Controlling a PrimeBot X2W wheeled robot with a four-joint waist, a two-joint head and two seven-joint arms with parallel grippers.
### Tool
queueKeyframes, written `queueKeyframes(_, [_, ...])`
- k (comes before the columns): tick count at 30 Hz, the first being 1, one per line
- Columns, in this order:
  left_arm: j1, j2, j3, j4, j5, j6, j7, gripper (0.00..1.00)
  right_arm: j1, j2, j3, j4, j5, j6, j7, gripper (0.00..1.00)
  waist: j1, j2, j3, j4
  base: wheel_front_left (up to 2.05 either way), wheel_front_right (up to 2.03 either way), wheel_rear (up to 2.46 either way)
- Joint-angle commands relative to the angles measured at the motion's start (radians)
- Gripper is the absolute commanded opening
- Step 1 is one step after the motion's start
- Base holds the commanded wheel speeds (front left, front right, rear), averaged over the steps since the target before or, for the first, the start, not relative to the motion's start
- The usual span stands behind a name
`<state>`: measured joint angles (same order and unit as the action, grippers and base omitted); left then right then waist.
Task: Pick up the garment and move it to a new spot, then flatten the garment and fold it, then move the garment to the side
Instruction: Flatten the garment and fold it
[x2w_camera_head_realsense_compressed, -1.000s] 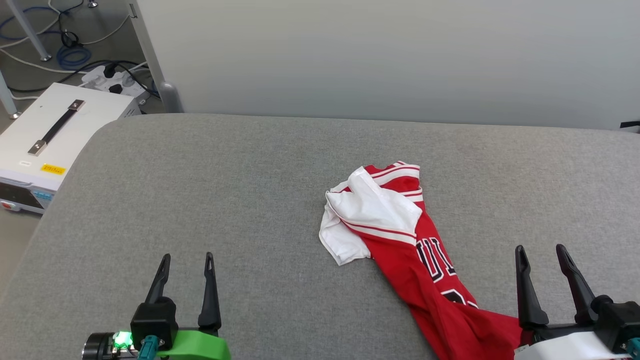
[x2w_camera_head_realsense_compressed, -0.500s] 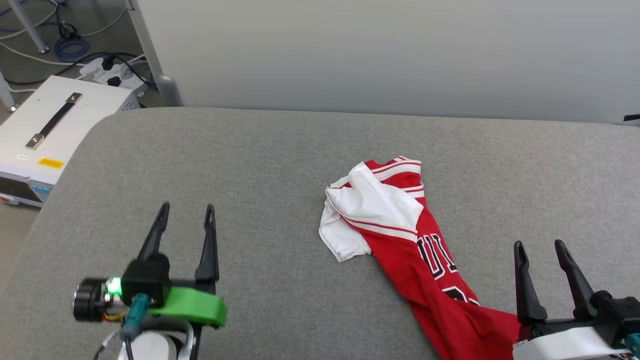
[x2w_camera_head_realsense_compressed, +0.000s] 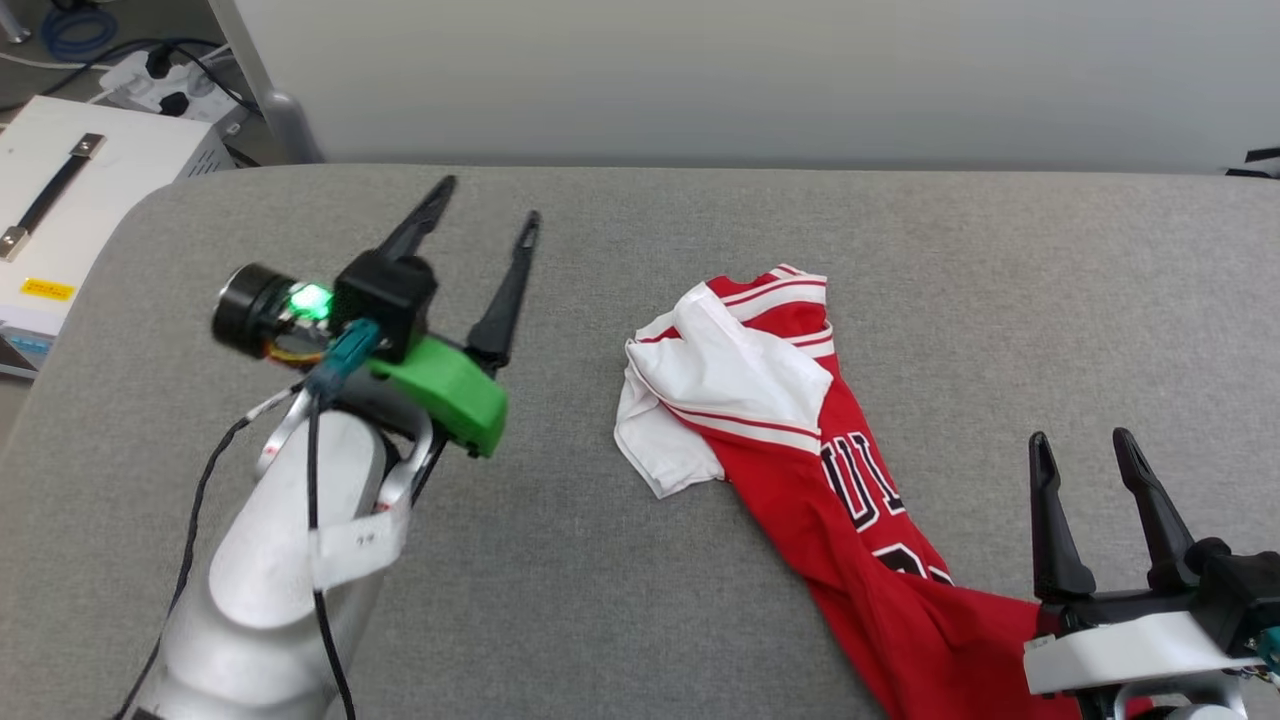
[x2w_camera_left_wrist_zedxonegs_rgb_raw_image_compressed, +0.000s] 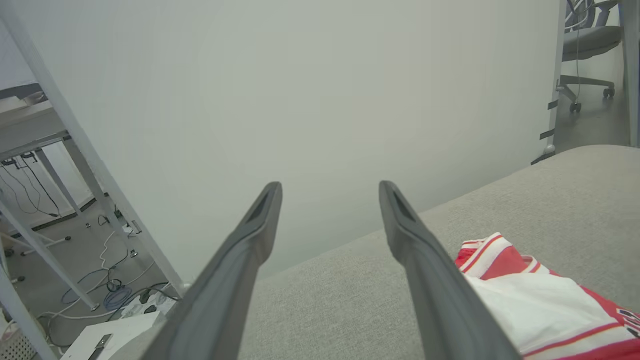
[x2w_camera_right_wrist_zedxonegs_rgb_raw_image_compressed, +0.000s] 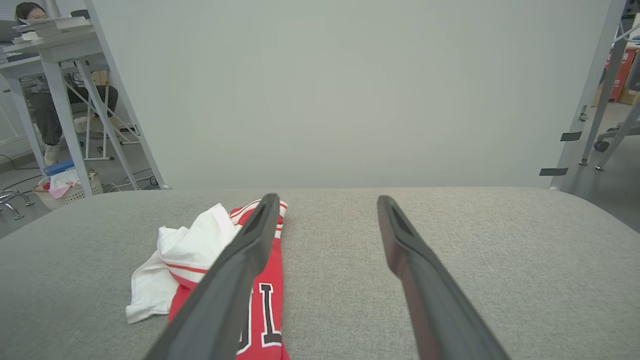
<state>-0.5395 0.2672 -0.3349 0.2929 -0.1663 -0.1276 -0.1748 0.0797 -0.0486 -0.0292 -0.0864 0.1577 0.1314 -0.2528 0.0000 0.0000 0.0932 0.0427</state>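
Garment (x2w_camera_head_realsense_compressed: 800, 470) and claws are apart. Left claw (x2w_camera_head_realsense_compressed: 489, 200), fingers spread wide and empty, hovers above the counter (x2w_camera_head_realsense_compressed: 560, 580) to the garment's left, tips pointing toward the far edge. Right claw (x2w_camera_head_realsense_compressed: 1081, 438), also spread and empty, sits low at the near right. The garment's red tail (x2w_camera_head_realsense_compressed: 930, 640) runs under its wrist, and whether they touch cannot be told.

Between the claws, the garment lies crumpled in a slanting strip on the grey counter. Its white sleeve (x2w_camera_head_realsense_compressed: 730, 380) is bunched at the far end with striped trim, and the red body with black lettering trails toward the robot's right. It looks light, soft and limp, likely to sag and unfurl when lifted, not fragile, perhaps a little slick. A raised fold would give the best hold: the bunched sleeve for the left claw, the tail for the right claw. A white box (x2w_camera_head_realsense_compressed: 110, 180) stands beyond the counter's left corner.
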Motion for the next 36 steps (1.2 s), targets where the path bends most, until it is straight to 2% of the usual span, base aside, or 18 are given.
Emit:
queueKeyframes(1, [-0.043,0.016,-0.05,0.014,-0.046,-0.002,0.035,1.0,-0.022,-0.002,-0.001,-0.004,-0.006,-0.001,-0.009,1.0,0.0,0.0,0.026,-0.018,0.0,0.0,0.0])
queueKeyframes(6, [-0.177,0.091,-0.294,0.044,-0.285,-0.003,0.251,1.0,-0.05,-0.002,-0.002,-0.006,-0.004,-0.001,-0.009,1.0,0.0,0.0,0.063,-0.035,0.0,0.0,0.0])
queueKeyframes(11, [-0.269,0.156,-0.517,0.047,-0.468,-0.003,0.486,1.0,-0.076,-0.002,0.003,-0.005,0.0,-0.001,-0.009,1.0,0.0,0.0,0.095,-0.056,0.0,0.0,0.0])
queueKeyframes(15, [-0.327,0.196,-0.655,0.04,-0.569,-0.003,0.602,1.0,-0.098,-0.002,0.008,-0.004,0.005,-0.001,-0.009,1.0,0.0,0.0,0.12,-0.077,0.0,0.0,0.0])
queueKeyframes(19, [-0.368,0.212,-0.776,0.043,-0.65,-0.003,0.679,1.0,-0.116,-0.002,0.009,-0.005,0.01,-0.001,-0.009,1.0,0.0,0.0,0.147,-0.096,0.0,0.0,0.0])
queueKeyframes(27, [-0.441,0.198,-0.923,0.106,-0.696,-0.003,0.718,1.0,-0.155,-0.002,0.033,-0.003,0.025,-0.001,-0.009,1.0,0.0,0.0,0.204,-0.137,0.0,0.0,0.0])
queueKeyframes(35, [-0.402,0.192,-0.945,0.134,-0.647,-0.003,0.814,1.0,-0.18,-0.002,0.044,0.001,0.041,-0.001,-0.009,1.0,0.0,0.0,0.249,-0.176,0.0,0.0,0.0])
queueKeyframes(36, [-0.392,0.194,-0.945,0.127,-0.635,-0.003,0.825,0.44,-0.18,-0.002,0.042,0.002,0.042,-0.001,-0.009,1.0,0.0,0.0,0.25,-0.178,0.0,0.0,0.0])
